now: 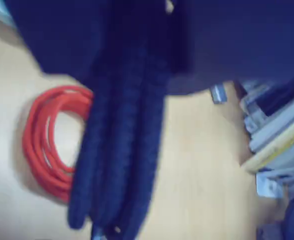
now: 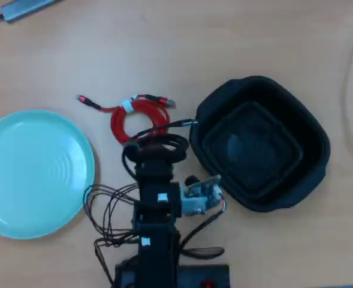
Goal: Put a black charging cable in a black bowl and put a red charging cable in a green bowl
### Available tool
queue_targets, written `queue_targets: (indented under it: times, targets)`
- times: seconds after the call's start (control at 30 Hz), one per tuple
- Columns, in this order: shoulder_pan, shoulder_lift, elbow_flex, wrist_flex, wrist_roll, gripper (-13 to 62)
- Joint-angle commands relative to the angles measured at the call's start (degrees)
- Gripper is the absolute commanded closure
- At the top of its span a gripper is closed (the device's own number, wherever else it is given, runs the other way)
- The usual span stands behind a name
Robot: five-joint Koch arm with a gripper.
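Observation:
In the overhead view the black charging cable point(image 2: 164, 143) lies as a small coil at the arm's tip, its silvery plug tip pointing at the black bowl point(image 2: 260, 144) on the right. My gripper point(image 2: 156, 146) sits over that coil. In the blurred wrist view its dark jaws point(image 1: 112, 222) are at the top, pressed together with dark strands running down the middle from between them, shut on the black cable. The red charging cable point(image 2: 137, 117) point(image 1: 49, 140) rests on the table just beyond and left of the gripper, apart from it. The green bowl point(image 2: 35, 174) stands at the far left, holding nothing.
A grey adapter point(image 2: 26, 7) lies at the top left corner. The arm's loose thin wires point(image 2: 107, 210) loop beside its base. A pale cord point(image 2: 349, 78) runs along the right edge. Stacked light-coloured items point(image 1: 276, 130) fill the wrist view's right side.

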Motion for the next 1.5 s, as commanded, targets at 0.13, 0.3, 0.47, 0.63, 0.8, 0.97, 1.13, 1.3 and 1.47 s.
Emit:
queue_targets:
  times: [0.13,0.3,0.47,0.63,0.8,0.97,1.13,1.3,1.47]
  targets:
    - [8.96,-2.02,-3.43,-9.49,-0.97,55.7]
    - [11.25,-4.04,-4.04,-12.22,-3.96,55.6]
    - [15.21,-4.13,-5.01,-14.15,-7.73,55.7]
    - [19.78,-8.96,-4.22,-14.94,-7.38,55.7]
    - [24.43,-15.91,-3.34,-15.03,-6.94,55.5]
    - [28.39,-24.08,-3.52,-15.64,-7.03,55.3]
    - [31.99,-31.9,-3.34,-19.34,-7.12,55.2]
    - [36.21,-34.19,-3.34,-20.74,-7.21,55.2]
    - [41.66,-34.63,-1.85,-20.83,-7.73,55.2]
